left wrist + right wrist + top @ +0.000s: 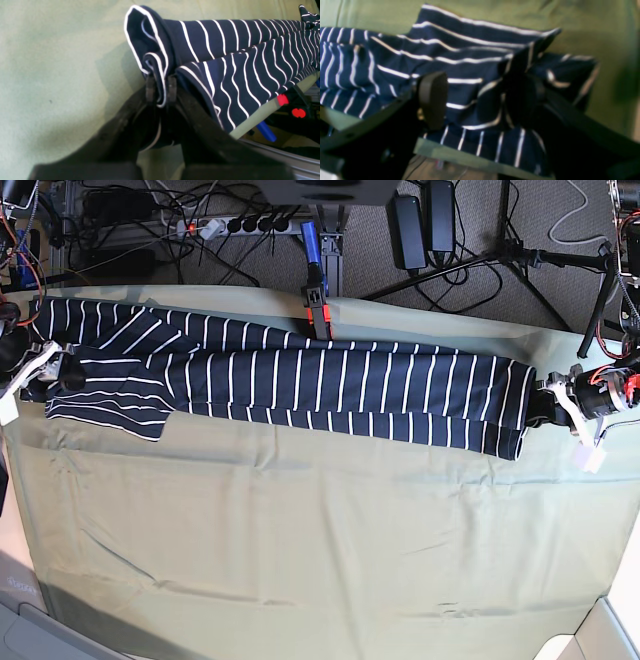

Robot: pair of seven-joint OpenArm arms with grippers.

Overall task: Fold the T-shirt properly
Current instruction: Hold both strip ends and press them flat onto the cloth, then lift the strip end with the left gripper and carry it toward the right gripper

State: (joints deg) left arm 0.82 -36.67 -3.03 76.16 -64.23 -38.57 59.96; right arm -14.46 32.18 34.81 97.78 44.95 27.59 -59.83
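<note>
The dark navy fabric T-shirt with thin white stripes (300,385) lies as a long narrow band along the far edge of the table, on the plain pale green cloth (320,540), reaching from the left side to the right. The left gripper (161,86), at the band's right end, is clamped on a white-edged fold of the T-shirt. The right gripper (475,95), at the left end, stands with jaws spread wide astride bunched fabric, pinching nothing.
</note>
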